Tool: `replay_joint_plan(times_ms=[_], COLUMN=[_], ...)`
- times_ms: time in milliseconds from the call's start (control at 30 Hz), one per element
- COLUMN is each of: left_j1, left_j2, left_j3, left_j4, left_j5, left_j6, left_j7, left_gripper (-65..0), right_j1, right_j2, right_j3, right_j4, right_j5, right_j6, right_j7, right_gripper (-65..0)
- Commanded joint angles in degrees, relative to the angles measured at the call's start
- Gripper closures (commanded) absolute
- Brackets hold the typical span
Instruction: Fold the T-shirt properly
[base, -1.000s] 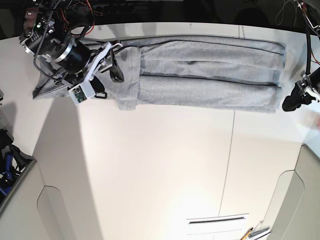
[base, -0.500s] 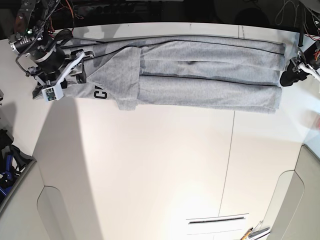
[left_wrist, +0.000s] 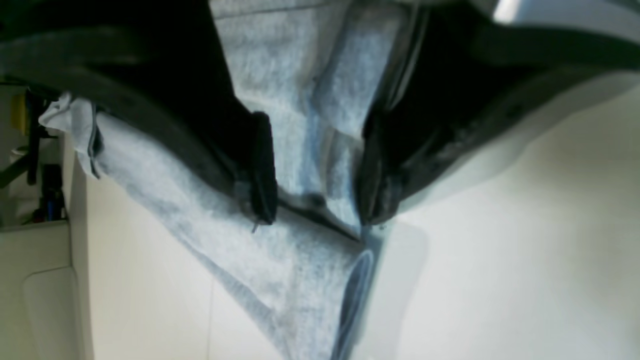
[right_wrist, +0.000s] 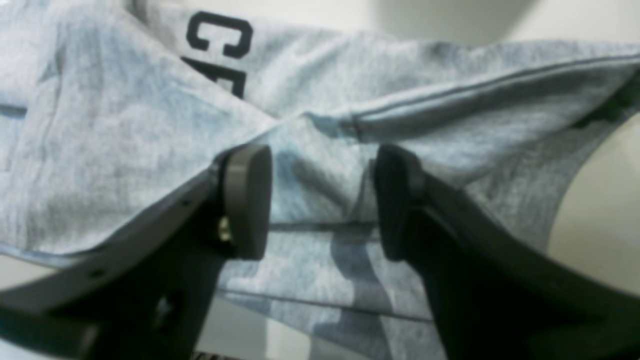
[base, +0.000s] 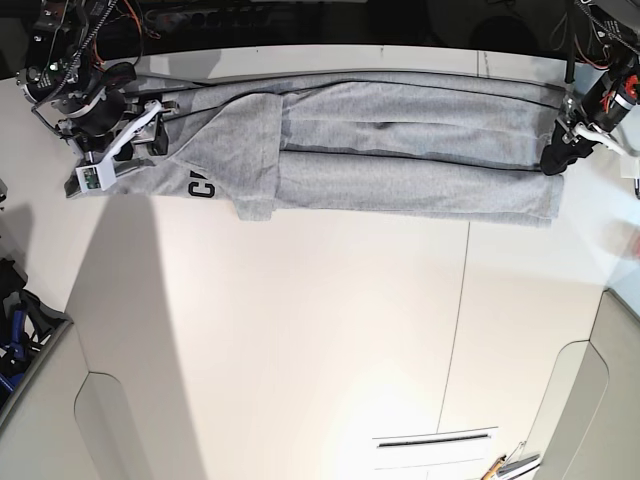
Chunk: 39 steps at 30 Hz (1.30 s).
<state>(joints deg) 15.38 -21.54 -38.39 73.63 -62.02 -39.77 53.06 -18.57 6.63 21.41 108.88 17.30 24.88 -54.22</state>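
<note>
Fingers of both arms parted, poised at opposite T-shirt ends.

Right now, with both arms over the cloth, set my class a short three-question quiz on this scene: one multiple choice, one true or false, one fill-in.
1. Which gripper is nearer the black lettering on the T-shirt?
a) the left gripper
b) the right gripper
c) both equally near

2. True or false: the T-shirt is laid out completely flat, without any folds or overlaps.

3. Fill in: in the right wrist view, the fingertips of the right gripper stand ______ (open or shut) over the cloth.

Key: 1 b; 2 false; 3 open
</note>
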Motion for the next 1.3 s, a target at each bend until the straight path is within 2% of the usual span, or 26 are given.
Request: replay_joint_plan(times_ms=[0, 133, 267, 367, 433, 600, 733, 833, 933, 1033, 1167, 1267], left_j1=[-0.1, -0.2, -0.2, -0.4, -0.6, -2.5, -4.1, -4.3, -4.3, -4.2, -4.2, -4.2], left_j2=[-0.5, -0.5, -0.5, -0.5, -0.5, -0.5, -0.5, -0.5, -0.5, -0.5, -0.5, -0.3], left_j3=[-0.2, -0.2, -0.2, -0.2, -0.2, -0.2, -0.1, -0.1, -0.1, -0.1, -0.1, -0.1], left_j4=[0.7, 0.7, 0.7, 0.7, 0.7, 0.7, 0.7, 0.7, 0.7, 0.7, 0.7, 0.7], left_j5=[0.5, 0.6, 1.0, 4.2, 4.9, 4.8, 4.9, 4.7, 3.7, -0.9, -11.9, -17.8], left_j6=[-0.2, -0.2, -0.2, -0.2, -0.2, -0.2, -0.2, -0.2, -0.2, -0.2, -0.2, -0.2], left_j7=[0.3, -2.6, -5.4, -8.0, -8.3, -8.3, -8.3, -8.3, -8.3, -6.8, 0.6, 5.5], left_gripper=[-30.5, -30.2, -24.4, -21.4, -19.4, -6.9, -5.9, 0.0, 0.0, 0.0, 0.0, 0.0], right_j1=[0.2, 0.2, 0.2, 0.2, 0.2, 0.2, 0.1, 0.1, 0.2, 0.2, 0.1, 0.1], right_j2=[0.3, 0.3, 0.3, 0.3, 0.3, 0.3, 0.3, 0.3, 0.3, 0.3, 0.3, 0.3], right_j3=[0.3, 0.3, 0.3, 0.3, 0.3, 0.3, 0.3, 0.3, 0.3, 0.3, 0.3, 0.3], right_j4=[0.8, 0.8, 0.8, 0.8, 0.8, 0.8, 0.8, 0.8, 0.8, 0.8, 0.9, 1.0], right_j5=[1.3, 1.8, 1.8, 1.8, 1.8, 1.9, 2.3, 2.2, 2.2, 2.2, 2.2, 2.2], right_j6=[0.4, 0.4, 0.4, 0.4, 0.4, 0.4, 0.4, 0.4, 0.4, 0.4, 0.4, 0.4], right_j7=[1.3, 1.3, 1.3, 1.3, 1.3, 1.3, 1.3, 1.3, 1.3, 1.3, 1.3, 1.2], right_gripper=[-32.8, -32.8, -32.8, -32.8, -32.7, -32.8, -32.8, -32.8, -32.8, -32.8, -32.8, -32.8])
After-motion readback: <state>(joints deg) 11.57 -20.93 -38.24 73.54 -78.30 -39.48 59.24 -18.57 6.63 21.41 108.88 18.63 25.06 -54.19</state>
